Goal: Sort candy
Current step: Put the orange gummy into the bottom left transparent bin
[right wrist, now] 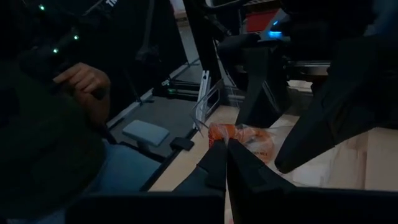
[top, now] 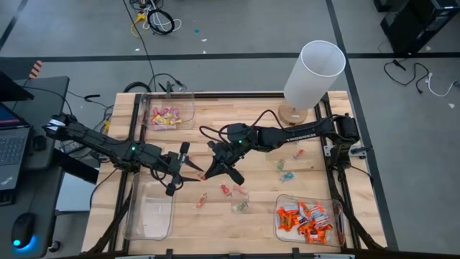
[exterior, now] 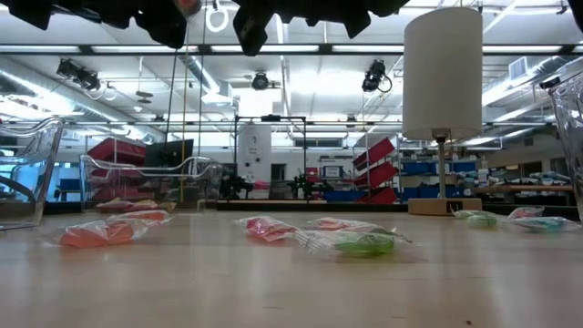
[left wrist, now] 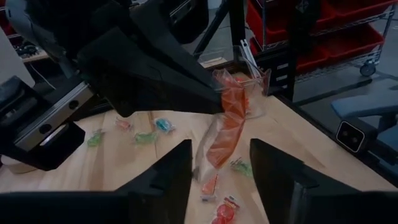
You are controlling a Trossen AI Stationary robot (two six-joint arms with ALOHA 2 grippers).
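1. Our right gripper [right wrist: 227,149] is clamped on one end of an orange candy [left wrist: 227,127], holding it up off the table near the middle; the wrapper hangs long and limp from the pinch.
2. Our left gripper [top: 180,167] sits just beside it, pointed at the same sweet. Its two fingers [left wrist: 163,180] stand apart on either side of the dangling wrapper, not touching it as far as we can see.
3. The piece looks very light, soft and crinkly. We judge the clear wrapper slippery, and the free tail will swing and fold, so a hold on the filled orange body or the twisted end should be surer than one on loose film.
4. Farther out, loose candies [top: 239,192] lie scattered on the wooden table [top: 237,115]: pink and green ones in front of the grippers, a few more near the right arm.
5. Three clear bins take the sorted pieces: the pink/yellow bin [top: 188,109] at the far left, the orange bin [top: 282,232] at the near right, well filled, and a near-left bin [top: 135,212] that looks empty.
6. A white cylinder [top: 314,72] stands at the far right edge.
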